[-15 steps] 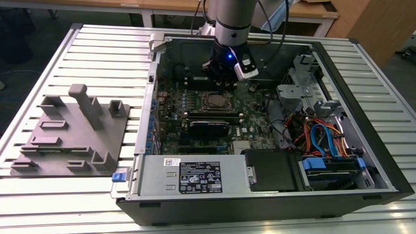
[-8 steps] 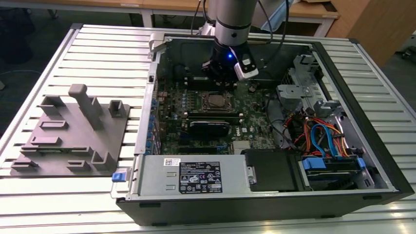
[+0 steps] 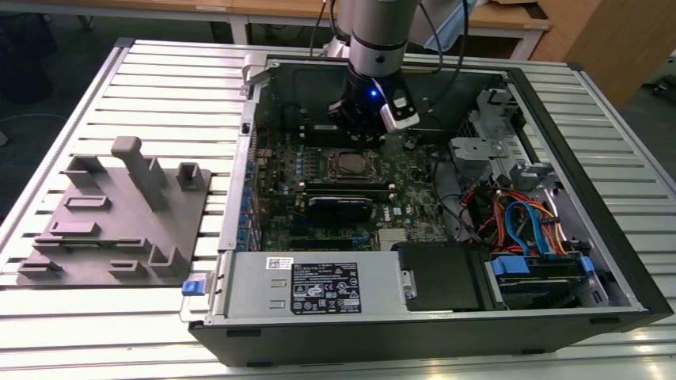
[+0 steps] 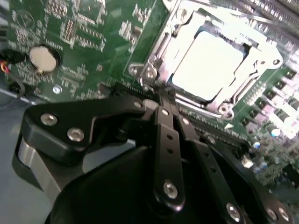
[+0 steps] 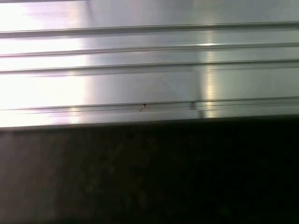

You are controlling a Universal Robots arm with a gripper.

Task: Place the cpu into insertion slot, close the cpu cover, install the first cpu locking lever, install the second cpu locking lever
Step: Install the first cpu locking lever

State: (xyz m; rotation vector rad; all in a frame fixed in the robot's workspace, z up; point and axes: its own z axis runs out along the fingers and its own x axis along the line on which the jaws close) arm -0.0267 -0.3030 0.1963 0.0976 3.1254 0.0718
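1. Silver-grey metal marks the top of the cpu, which lies flat inside the insertion slot on the green motherboard.
2. The cpu cover lies folded down over the cpu. Its square window leaves the chip top exposed, and its silver frame borders the chip on all sides.
3. A thin metal lever runs along the socket edge nearest the gripper. Whether it is hooked in place cannot be told.
4. The gripper is black. Its fingers are drawn together with nothing visible between them.
5. The fingertips sit just beside one corner of the socket frame. Contact cannot be confirmed.
6. A round coin cell sits on the motherboard, well apart from the socket.
7. In the exterior view, the arm descends into the open computer case, which lies on a slatted aluminium table.
8. A grey fixture plate rests on the table beside the case, toward the exterior view's left.
9. The first wrist view shows bright metal slats above a dark surface.
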